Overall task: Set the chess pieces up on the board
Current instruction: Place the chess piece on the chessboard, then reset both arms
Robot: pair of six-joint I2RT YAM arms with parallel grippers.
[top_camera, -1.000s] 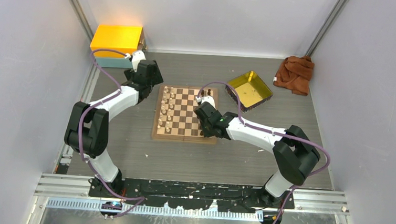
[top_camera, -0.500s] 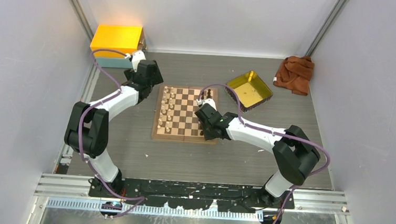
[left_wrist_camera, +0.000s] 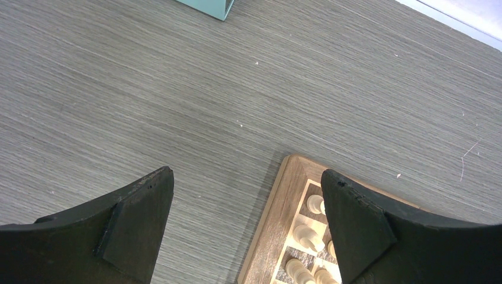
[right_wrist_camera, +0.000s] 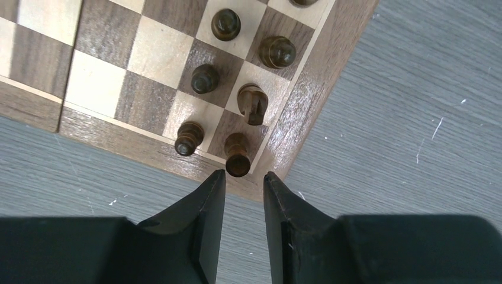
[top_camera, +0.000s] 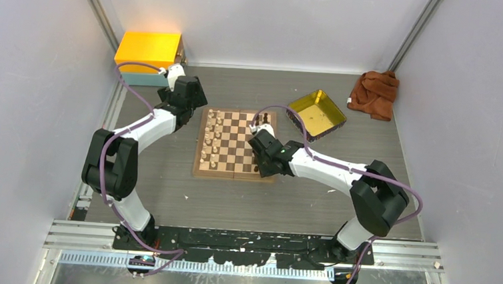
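The grey table (top_camera: 311,200) fills the floor of the top view, with the board (top_camera: 233,175) at mid-frame. The left gripper (left_wrist_camera: 245,177) hangs wide open over the table. The board's corner and its cream pieces (left_wrist_camera: 308,235) lie at the lower right of that wrist view (partly behind one finger). The right gripper (right_wrist_camera: 244,180) is narrowly parted and grips nothing. A dark piece (right_wrist_camera: 238,161) stands on the board's corner square, just beyond its tips.
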